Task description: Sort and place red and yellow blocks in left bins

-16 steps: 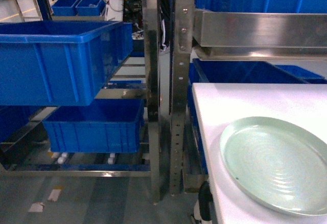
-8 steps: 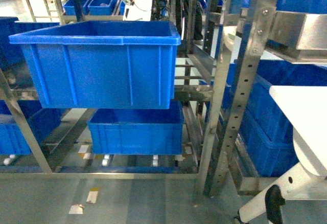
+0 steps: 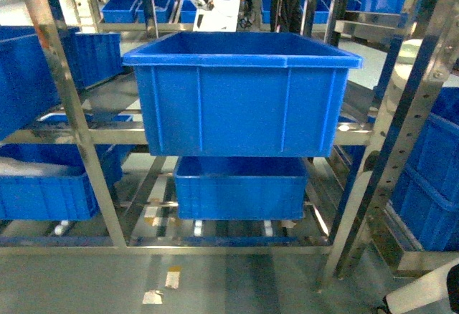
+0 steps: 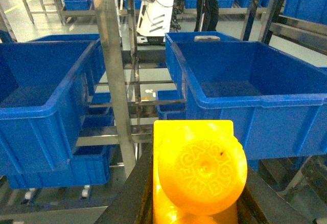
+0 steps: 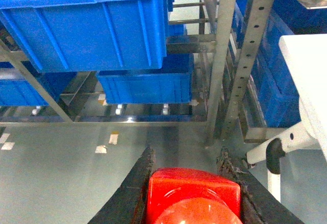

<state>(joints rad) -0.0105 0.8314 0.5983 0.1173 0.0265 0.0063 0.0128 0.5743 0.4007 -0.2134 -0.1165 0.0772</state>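
Swinging left off the worktop, the head view now centres the upper blue bin (image 3: pixel 240 95), where the left pincer (image 4: pixel 196 183) clamps the yellow block (image 4: pixel 200 175) and the right pincer (image 5: pixel 193 193) the red block (image 5: pixel 193 198), both ready for dropping.

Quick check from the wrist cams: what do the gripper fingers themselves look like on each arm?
Only the fingers show. The left gripper has two dark, near-black fingers with straight, flat edges. The right gripper has matching dark fingers, whose inner edges look rough and worn. No cables or markings are visible, and neither arm appears in the head view.
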